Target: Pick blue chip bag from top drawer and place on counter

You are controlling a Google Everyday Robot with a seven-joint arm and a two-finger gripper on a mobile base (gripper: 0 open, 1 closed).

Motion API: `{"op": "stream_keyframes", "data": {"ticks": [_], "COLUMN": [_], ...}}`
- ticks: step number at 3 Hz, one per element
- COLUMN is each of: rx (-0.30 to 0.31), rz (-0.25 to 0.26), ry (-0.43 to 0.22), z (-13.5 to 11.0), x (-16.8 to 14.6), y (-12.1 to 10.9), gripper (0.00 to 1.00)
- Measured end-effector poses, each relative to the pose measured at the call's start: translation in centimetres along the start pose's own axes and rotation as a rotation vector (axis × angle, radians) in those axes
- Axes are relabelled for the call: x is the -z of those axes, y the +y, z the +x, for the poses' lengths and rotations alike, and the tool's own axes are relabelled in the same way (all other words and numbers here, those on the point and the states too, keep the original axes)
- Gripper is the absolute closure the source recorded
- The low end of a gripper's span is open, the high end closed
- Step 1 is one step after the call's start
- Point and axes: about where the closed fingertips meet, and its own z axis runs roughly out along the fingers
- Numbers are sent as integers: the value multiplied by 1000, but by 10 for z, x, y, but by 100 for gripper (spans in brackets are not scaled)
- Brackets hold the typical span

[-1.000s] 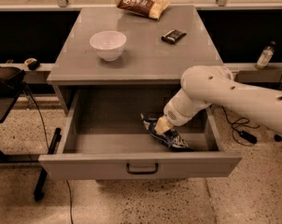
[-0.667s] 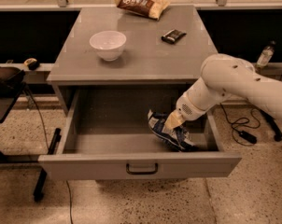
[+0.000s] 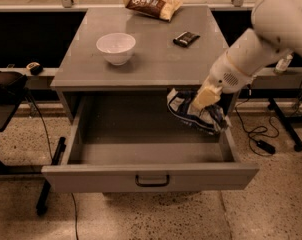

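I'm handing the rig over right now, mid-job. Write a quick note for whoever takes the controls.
Pincer: shut on the blue chip bag, over the right rear of the open top drawer, just below the counter front edge.
Bag: hangs from the pincer, off the drawer floor.
Counter holds a white bowl, a brown chip bag and a black packet.
Done: bag grasped and off the floor.
Left: raise it above the counter edge, set it down, probably in front of the packet, and release.

No text is legible. Unreadable lettering marks the brown chip bag (image 3: 150,1) far behind the gripper (image 3: 203,100). The same goes for the blue chip bag (image 3: 211,121) it clamps over the top drawer (image 3: 151,176).
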Motion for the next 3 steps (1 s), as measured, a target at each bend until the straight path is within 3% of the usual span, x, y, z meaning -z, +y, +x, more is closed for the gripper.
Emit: {"op": "stream_keyframes", "data": {"ticks": [1, 2, 3], "rx": [42, 34, 84], "rz": [-25, -28, 23], "ry": [18, 21, 63], "z": [1, 2, -15], "x": [17, 13, 19], "y": [6, 7, -13], "gripper": [100, 100, 100]}}
